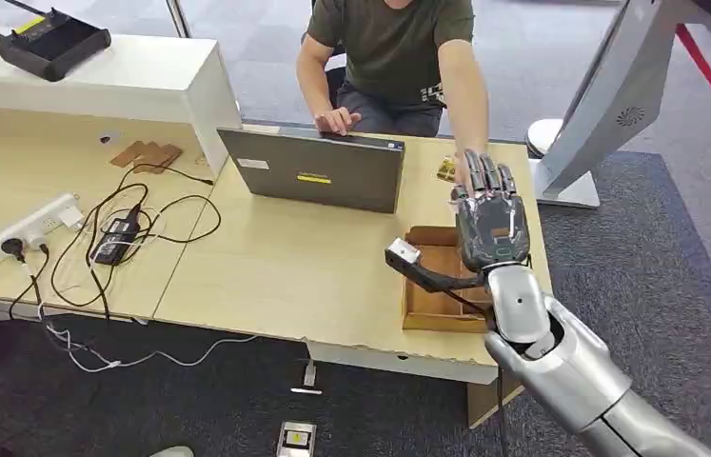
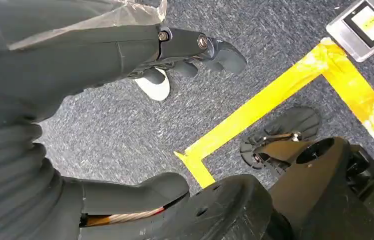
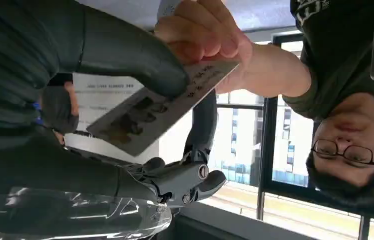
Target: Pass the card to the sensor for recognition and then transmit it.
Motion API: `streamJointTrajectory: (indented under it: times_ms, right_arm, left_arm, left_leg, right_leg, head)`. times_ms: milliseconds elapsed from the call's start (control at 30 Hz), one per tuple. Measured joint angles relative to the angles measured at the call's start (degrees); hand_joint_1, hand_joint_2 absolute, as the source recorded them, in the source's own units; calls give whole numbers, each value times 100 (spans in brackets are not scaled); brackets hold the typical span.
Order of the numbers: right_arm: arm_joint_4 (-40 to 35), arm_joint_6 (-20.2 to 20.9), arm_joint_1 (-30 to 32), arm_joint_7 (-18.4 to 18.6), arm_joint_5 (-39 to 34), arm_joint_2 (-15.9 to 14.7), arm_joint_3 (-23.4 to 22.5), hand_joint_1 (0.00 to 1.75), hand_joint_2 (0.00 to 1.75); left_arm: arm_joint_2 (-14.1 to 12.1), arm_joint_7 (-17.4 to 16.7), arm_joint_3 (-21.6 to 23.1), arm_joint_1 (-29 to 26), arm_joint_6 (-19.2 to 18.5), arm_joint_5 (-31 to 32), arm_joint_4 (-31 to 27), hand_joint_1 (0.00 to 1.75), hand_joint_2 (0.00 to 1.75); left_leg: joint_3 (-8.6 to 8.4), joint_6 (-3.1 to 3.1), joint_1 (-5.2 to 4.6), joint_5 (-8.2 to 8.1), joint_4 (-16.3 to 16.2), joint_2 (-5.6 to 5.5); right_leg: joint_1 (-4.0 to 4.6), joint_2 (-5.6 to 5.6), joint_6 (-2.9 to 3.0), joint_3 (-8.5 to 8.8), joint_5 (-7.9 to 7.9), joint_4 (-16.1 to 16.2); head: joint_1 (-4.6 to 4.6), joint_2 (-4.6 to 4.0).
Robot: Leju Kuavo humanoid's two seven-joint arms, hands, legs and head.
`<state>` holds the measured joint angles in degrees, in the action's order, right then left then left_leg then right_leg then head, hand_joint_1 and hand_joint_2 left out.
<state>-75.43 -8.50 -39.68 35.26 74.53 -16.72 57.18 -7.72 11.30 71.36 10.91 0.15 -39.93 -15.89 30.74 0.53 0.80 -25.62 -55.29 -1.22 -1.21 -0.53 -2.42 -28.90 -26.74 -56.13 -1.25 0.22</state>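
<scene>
The robot's right hand [image 1: 491,224] is raised at the right of the head view, above the far right edge of the light wood table [image 1: 266,276]. Its fingers [image 1: 484,176] point up and away from the robot. In the right wrist view the card [image 3: 159,107] sits in the middle of the frame. The thick grey thumb [image 3: 124,55] presses on the card's face, and the darker fingers [image 3: 202,127] stand behind it, so the right hand holds the card. A person's hand [image 3: 202,32] at the top middle of that frame pinches the far end of the same card. Both hands touch the card at once.

In the head view the person [image 1: 394,52] sits at the top middle, behind the table, with one arm stretched out to the robot's raised hand. The other hand rests by a grey laptop [image 1: 318,171] that stands in the middle of the table. A shallow wooden tray [image 1: 437,281] lies on the table just under the raised hand. Black cables and a white power strip [image 1: 28,228] lie at the left of the table.

The left hand [image 2: 124,55] hangs over grey carpet with yellow tape [image 2: 275,95] on it. Its fingers [image 2: 215,50] are stretched out and apart, and they hold nothing.
</scene>
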Motion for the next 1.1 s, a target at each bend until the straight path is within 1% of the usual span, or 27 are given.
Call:
streamJointTrajectory:
  times_ms: [200,267,333,433,533,667,733,800,967,1100]
  right_arm:
    - [15,-11,1,9,-105,-18,-4,175,175]
    - [20,-109,10,15,-218,-24,-26,175,175]
    - [17,-378,34,15,-470,-28,-72,175,175]
    - [-37,-1026,177,13,-883,-70,-225,175,175]
    - [-179,-1438,345,50,-1019,-179,-387,175,175]
    - [-483,-1875,646,186,-1038,-426,-636,175,175]
    - [-698,-2083,869,232,-1056,-606,-816,175,175]
    - [-891,-2385,1127,288,-1108,-771,-1033,175,175]
    - [-1217,-2922,1762,258,-1276,-1069,-1529,175,175]
    - [-1316,-2975,2315,52,-1471,-1145,-1878,175,175]
  left_arm:
    - [0,-13,-2,17,-4,15,0,0,175]
    - [0,-13,-4,19,-4,22,0,0,175]
    - [0,-15,-4,20,-4,24,0,0,175]
    - [0,-13,-11,15,7,24,0,0,175]
    - [0,-13,-44,9,22,20,2,0,175]
    - [-7,-4,-81,-15,44,7,2,0,175]
    - [-18,13,-112,-37,52,-20,2,0,175]
    - [-35,31,-149,-85,94,-70,4,0,175]
    - [-98,124,-264,-213,181,-186,11,0,175]
    - [-120,168,-337,-302,258,-227,13,0,175]
  left_leg:
    - [0,0,0,0,0,2]
    - [0,0,0,0,0,2]
    - [-2,0,0,0,-1,4]
    - [-2,0,0,0,-1,4]
    - [-2,0,0,-1,-1,4]
    - [-3,-1,-1,-1,-2,4]
    - [-3,-1,-2,-1,-2,3]
    - [-3,-1,-2,-2,-1,3]
    - [-4,-1,-1,-2,0,3]
    - [-3,-1,-1,-2,0,2]
  right_leg:
    - [0,0,0,0,0,0]
    - [0,0,0,0,0,0]
    - [0,-1,0,0,0,1]
    - [-1,-1,0,1,0,1]
    - [-1,-1,0,1,0,2]
    - [-2,-1,0,0,0,4]
    - [-2,-1,0,3,0,5]
    - [-2,-1,0,3,0,5]
    - [-2,-2,0,1,-1,6]
    - [-1,-2,0,2,-1,5]
  head:
    - [0,0]
    - [2,0]
    - [0,0]
    - [0,0]
    - [0,0]
    - [0,0]
    - [2,0]
    - [2,0]
    - [0,0]
    - [0,0]
